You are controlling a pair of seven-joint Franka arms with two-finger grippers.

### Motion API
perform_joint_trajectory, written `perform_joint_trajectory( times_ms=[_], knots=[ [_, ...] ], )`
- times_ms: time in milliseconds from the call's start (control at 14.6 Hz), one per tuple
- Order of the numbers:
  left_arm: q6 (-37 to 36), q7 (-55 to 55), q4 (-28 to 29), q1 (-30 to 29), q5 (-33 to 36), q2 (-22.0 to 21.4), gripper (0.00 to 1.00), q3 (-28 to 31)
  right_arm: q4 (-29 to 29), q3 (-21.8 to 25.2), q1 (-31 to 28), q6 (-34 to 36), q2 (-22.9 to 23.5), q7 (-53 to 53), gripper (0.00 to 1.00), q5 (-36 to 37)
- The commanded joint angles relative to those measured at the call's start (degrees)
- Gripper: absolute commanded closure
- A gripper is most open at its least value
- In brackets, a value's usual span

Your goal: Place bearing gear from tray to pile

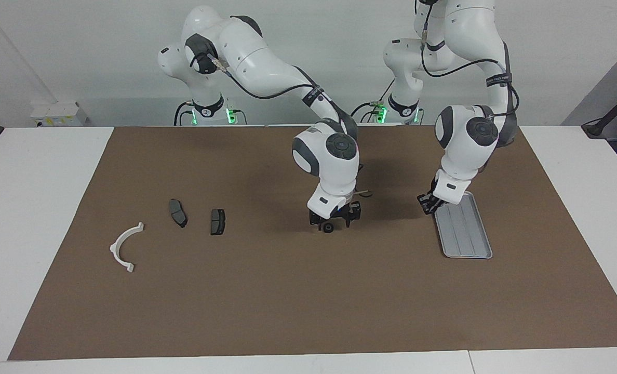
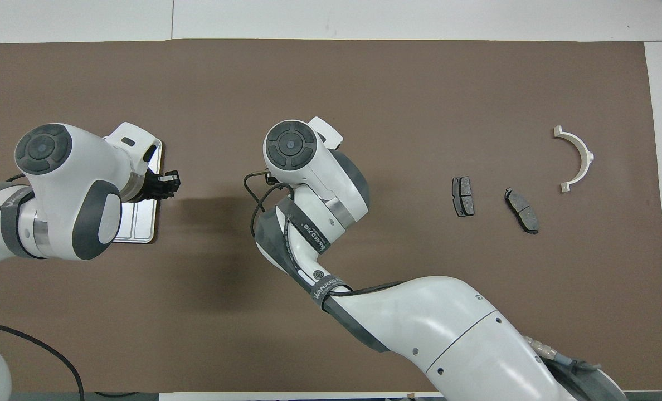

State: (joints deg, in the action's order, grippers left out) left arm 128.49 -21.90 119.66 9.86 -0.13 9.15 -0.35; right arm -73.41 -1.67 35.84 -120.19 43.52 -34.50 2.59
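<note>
Right gripper (image 1: 329,224) open at bearing gear (image 1: 329,228) in facing view only, left gripper (image 1: 429,203) fingers unreadable, by tray (image 1: 464,228)

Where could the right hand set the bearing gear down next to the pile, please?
The bare mat between the right hand, low over mid-mat with its jaws open, and the nearer brake pad is free. The gap between the brake pads is tight, with the white bracket alongside.
</note>
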Motion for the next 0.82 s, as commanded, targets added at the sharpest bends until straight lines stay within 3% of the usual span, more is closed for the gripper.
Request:
perform_joint_trajectory(
  times_ms=[0,275,343,618,755],
  knots=[
    [-0.9,-0.7,0.7,0.2,-0.8,-1.2,1.0,0.8,-4.0,-0.2,-0.3,-3.4,-1.2,-1.6,0.1,1.2],
    [-0.8,-0.3,0.5,-0.5,-0.8,-1.2,1.0,0.9,-5.7,-0.2,-0.7,-4.9,-1.6,-1.5,0.11,1.2],
    [-0.8,-0.3,0.5,-0.5,-0.8,-1.2,1.0,1.0,-5.7,-0.2,-0.6,-4.9,-1.6,-1.5,0.17,1.2],
    [-0.6,-0.3,0.5,-0.5,-1.0,-1.1,1.0,0.9,-5.7,-0.2,-0.8,-4.7,-1.7,-1.5,0.58,0.9],
    [-0.5,-0.4,0.5,-0.5,-1.8,-1.1,1.0,1.0,-5.7,-0.2,-0.8,-4.7,-1.7,-1.6,0.85,0.9]
  ],
)
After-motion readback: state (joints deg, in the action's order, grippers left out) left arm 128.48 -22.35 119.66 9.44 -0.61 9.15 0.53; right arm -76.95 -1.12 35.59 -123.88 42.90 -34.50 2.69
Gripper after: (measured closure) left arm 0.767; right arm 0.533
